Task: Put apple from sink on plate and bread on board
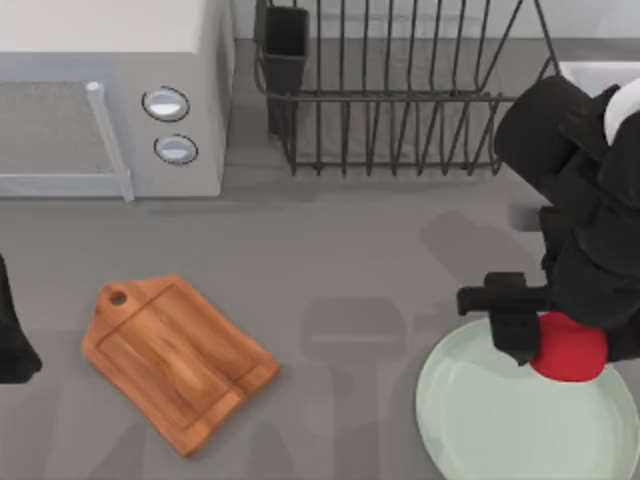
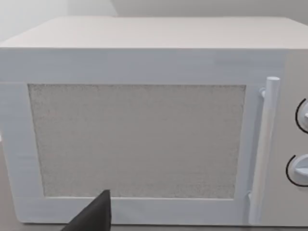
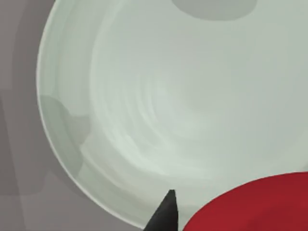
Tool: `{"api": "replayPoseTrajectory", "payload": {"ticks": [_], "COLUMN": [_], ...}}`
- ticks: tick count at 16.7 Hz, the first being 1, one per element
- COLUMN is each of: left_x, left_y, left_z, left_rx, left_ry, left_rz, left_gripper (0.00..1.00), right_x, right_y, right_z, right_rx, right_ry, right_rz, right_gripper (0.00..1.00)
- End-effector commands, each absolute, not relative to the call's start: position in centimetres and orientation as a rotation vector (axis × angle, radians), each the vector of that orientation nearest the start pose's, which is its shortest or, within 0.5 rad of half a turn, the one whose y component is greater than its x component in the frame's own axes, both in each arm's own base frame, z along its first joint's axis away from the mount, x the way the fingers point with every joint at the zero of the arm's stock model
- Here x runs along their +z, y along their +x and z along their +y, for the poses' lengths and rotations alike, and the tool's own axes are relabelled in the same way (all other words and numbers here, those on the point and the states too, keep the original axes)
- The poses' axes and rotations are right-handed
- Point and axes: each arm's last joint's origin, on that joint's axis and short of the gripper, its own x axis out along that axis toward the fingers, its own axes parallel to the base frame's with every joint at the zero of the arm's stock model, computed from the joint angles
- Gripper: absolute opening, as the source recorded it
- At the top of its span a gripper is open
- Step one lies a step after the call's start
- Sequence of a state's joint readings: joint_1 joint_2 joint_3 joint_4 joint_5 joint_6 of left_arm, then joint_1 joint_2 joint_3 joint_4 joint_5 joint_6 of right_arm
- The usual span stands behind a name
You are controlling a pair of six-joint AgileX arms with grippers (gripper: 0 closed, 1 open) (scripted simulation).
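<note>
My right gripper (image 1: 545, 338) is shut on the red apple (image 1: 572, 352) and holds it over the far edge of the mint-green plate (image 1: 500, 420) at the front right. In the right wrist view the apple (image 3: 250, 207) sits beside one dark fingertip (image 3: 166, 211), with the plate (image 3: 168, 96) just beneath. The wooden board (image 1: 175, 360) lies bare at the front left, its handle pointing to the far left. The sink (image 1: 600, 72) shows its pale rim at the far right, behind my right arm. The bread is out of view. My left gripper (image 1: 10, 340) stays parked at the left edge.
A white microwave (image 1: 100, 90) stands at the far left, and the left wrist view faces its door (image 2: 144, 139). A dark wire dish rack (image 1: 400, 90) stands at the far middle. Bare grey table lies between board and plate.
</note>
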State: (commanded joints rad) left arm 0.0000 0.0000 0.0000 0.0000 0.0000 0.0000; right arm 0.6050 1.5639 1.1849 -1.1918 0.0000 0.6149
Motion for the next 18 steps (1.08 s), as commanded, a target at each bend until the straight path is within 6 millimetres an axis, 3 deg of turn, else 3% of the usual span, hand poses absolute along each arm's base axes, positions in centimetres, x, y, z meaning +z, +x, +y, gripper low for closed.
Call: {"api": "replayPoseTrajectory", "payload": {"ticks": [10, 18], "left_x": [16.0, 16.0], "left_y": [10.57, 10.57], "left_z": [-0.12, -0.12], "left_rx": [0.0, 0.0], "left_ry": [0.0, 0.0], "left_rz": [0.0, 0.0], "left_gripper": [1.0, 1.0], "right_x": [23.0, 23.0], "right_y": [22.41, 22.41], "right_z": [15.76, 15.76], "right_rx": [-0.008, -0.008], "right_ry": [0.008, 0.008], "right_rz": [1.571, 1.571], "right_gripper": [0.98, 1.0]}}
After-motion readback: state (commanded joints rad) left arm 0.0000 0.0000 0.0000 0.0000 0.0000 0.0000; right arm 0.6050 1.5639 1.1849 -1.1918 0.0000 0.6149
